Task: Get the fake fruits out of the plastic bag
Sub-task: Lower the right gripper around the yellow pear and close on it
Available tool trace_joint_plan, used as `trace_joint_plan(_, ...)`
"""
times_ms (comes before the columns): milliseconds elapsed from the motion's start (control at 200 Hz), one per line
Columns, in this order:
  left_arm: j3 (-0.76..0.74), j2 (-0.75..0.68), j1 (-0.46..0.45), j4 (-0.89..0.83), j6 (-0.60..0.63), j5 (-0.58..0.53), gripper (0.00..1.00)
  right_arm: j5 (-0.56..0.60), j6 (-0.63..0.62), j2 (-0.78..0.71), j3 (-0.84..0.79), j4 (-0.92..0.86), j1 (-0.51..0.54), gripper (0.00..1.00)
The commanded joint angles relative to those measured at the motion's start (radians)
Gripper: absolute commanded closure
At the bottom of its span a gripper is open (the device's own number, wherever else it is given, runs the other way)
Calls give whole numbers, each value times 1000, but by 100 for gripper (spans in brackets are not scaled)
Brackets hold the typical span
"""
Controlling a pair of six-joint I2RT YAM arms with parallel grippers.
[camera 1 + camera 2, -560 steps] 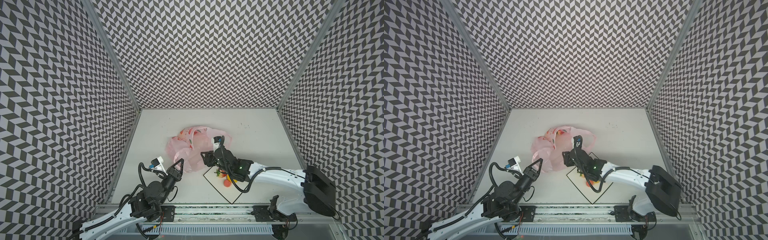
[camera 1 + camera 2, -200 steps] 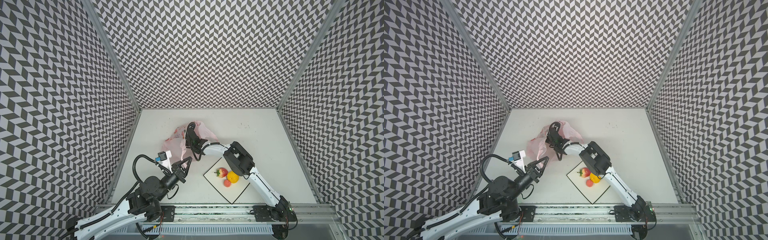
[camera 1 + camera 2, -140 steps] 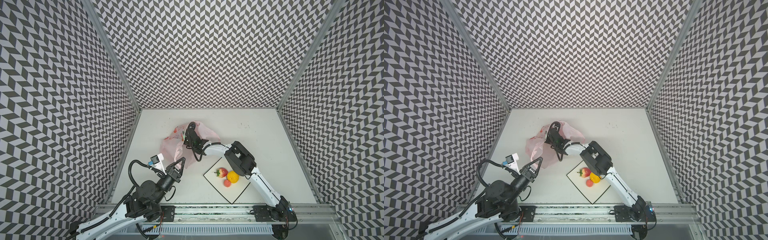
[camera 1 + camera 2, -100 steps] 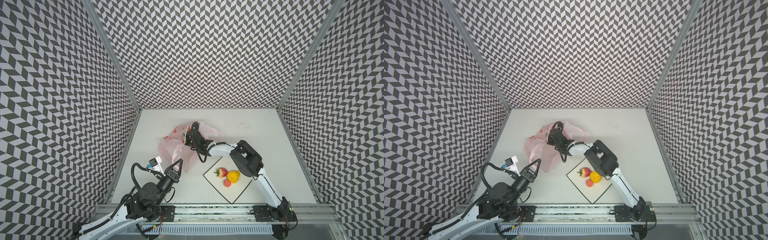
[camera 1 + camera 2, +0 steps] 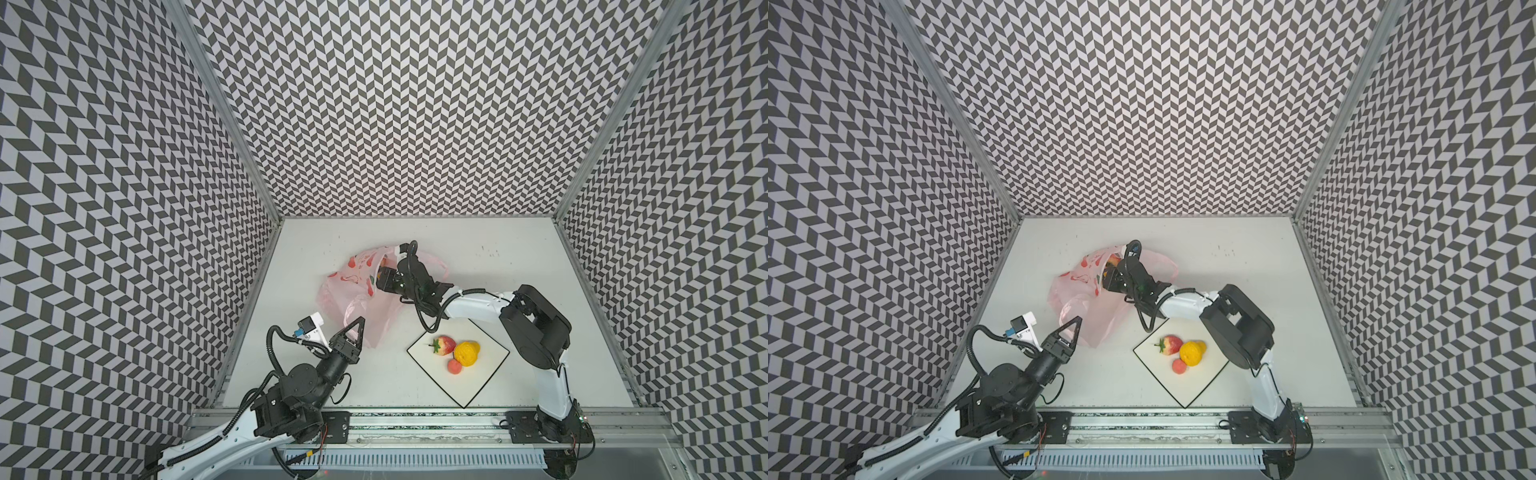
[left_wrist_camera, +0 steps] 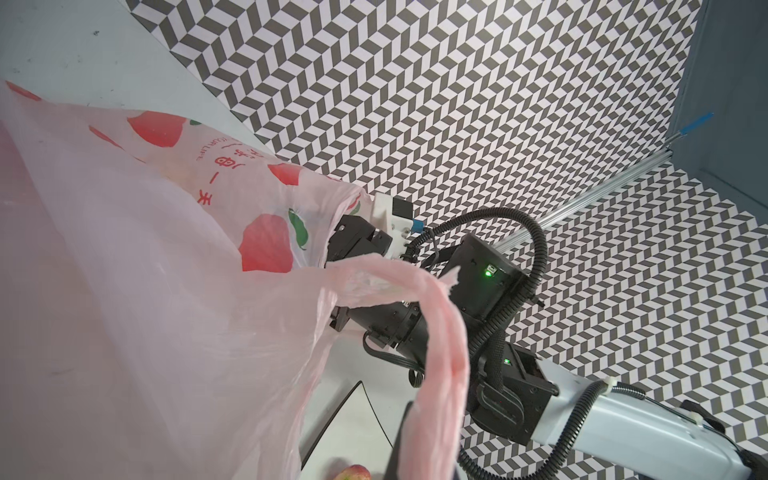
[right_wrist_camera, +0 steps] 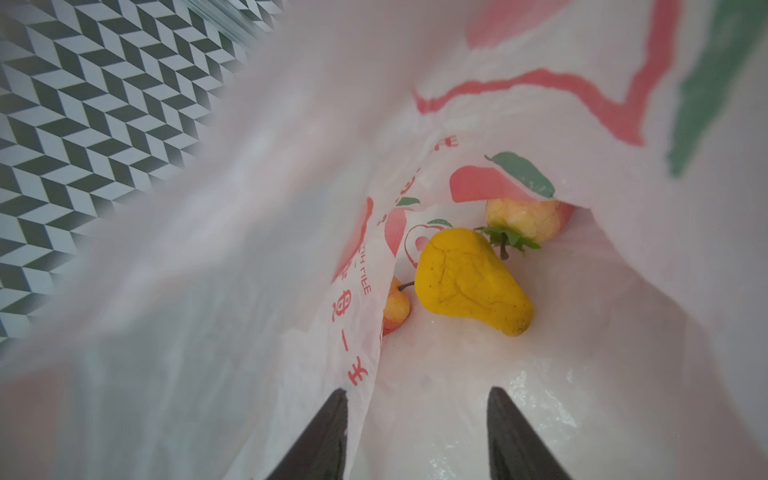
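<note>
The plastic bag [image 5: 353,291] lies crumpled on the bench [image 5: 415,237]. It looks thin, light and slithery, likely to slide unless pinned. The left end effector [image 5: 356,329] is pinched together on its near edge. The right end effector [image 7: 415,392] is inside the bag's mouth, fingers apart and empty. Deep in the bag sit a bumpy yellow fruit [image 7: 469,282], a leafy strawberry [image 7: 525,220] and a small stemmed fruit [image 7: 397,309]. They look light, stiff and glossy; I'd pinch the yellow one across its narrower end. Three fake fruits [image 5: 466,353] rest on a plate [image 5: 465,386] just beside the bag.
</note>
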Motion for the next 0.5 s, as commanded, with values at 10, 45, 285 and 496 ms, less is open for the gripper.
trace_joint_plan(10,10,15,2,48,36,8,100,-6,15,54,46,32,-3,40)
trace_joint_plan(45,20,20,1,50,46,16,100,-7,22,84,73,25,-4,38)
trace_joint_plan(285,61,18,1,48,87,61,100,33,-36,245,245,-11,-8,25)
trace_joint_plan(496,91,21,2,17,90,84,100,102,-377,291,279,42,2,11)
